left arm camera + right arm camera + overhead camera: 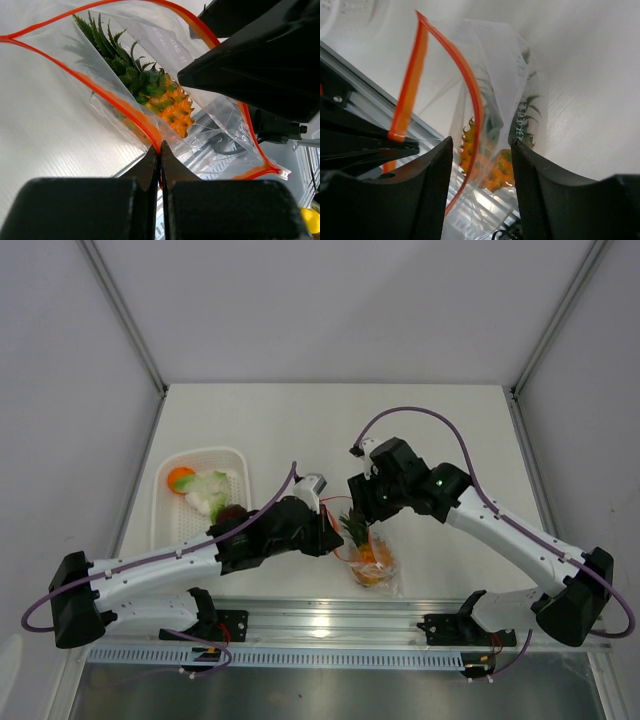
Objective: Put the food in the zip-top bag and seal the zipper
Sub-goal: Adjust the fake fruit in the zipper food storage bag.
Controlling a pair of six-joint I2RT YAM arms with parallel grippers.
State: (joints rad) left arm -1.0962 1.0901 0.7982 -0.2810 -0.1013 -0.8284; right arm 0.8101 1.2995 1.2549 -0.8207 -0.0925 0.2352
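The clear zip-top bag [385,575] lies between the arms with its mouth held up and open. The orange pineapple [172,107] with green leaves is inside it. My left gripper [160,146] is shut on the red-orange zipper [102,91] at one side of the mouth. My right gripper [481,145] is open at the mouth. Its fingers stand either side of the other zipper edge [472,90] and the bag film, not pinching them. The round orange fruit [181,478], the pale leafy vegetable [210,490] and the dark red piece [232,512] lie in the basket.
The white mesh basket [238,456] sits at the left of the table, partly under my left arm. A metal rail [330,620] runs along the near edge, just below the bag. Grey walls enclose the table on three sides.
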